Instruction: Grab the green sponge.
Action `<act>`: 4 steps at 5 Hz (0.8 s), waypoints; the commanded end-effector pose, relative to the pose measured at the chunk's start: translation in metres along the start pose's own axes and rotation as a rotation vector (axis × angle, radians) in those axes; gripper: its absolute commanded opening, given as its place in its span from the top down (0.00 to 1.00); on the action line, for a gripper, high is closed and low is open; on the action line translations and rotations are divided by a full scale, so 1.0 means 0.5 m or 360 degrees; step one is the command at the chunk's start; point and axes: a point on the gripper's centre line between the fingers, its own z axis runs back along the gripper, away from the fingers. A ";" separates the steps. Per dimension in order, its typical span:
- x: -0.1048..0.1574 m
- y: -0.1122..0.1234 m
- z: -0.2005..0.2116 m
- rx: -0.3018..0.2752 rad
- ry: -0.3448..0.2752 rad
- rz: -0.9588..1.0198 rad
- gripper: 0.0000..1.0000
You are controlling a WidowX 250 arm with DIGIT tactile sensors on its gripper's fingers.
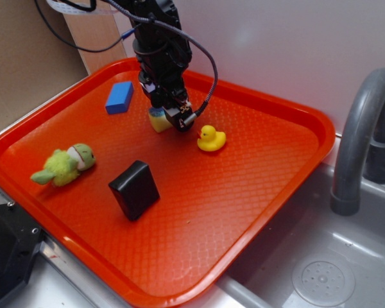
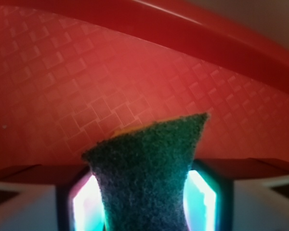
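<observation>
Fingers (image 2: 89, 202) pinch green sponge (image 2: 149, 168) on orange tray (image 1: 256, 192) beside sink (image 1: 321, 269)

- The exterior view is evenly and brightly lit, seemingly from overhead; shadows under the objects are short and soft.
- The orange tray (image 1: 256, 192) shows a pale sheen along its rim at lower centre, and the faucet (image 1: 359, 135) at right carries soft highlights.
- The exterior view is reasonably sharp, slightly grainy.
- The wrist view is dimmer and reddish, soft toward the upper edge.
- The green sponge (image 2: 149, 163) fills the lower centre, its fibres fairly crisp.
- Blown-out white-cyan glare flanks it at the bottom.
</observation>
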 end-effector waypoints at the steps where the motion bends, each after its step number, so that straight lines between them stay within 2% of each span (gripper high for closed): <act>1: 0.001 0.005 0.180 -0.0012 -0.0112 0.0088 1.00; 2: -0.015 0.007 0.242 -0.0014 -0.0107 0.0189 1.00; 3: -0.033 0.029 0.304 0.0072 -0.0149 0.0376 1.00; 4: -0.047 0.050 0.345 0.0045 -0.0144 0.0490 1.00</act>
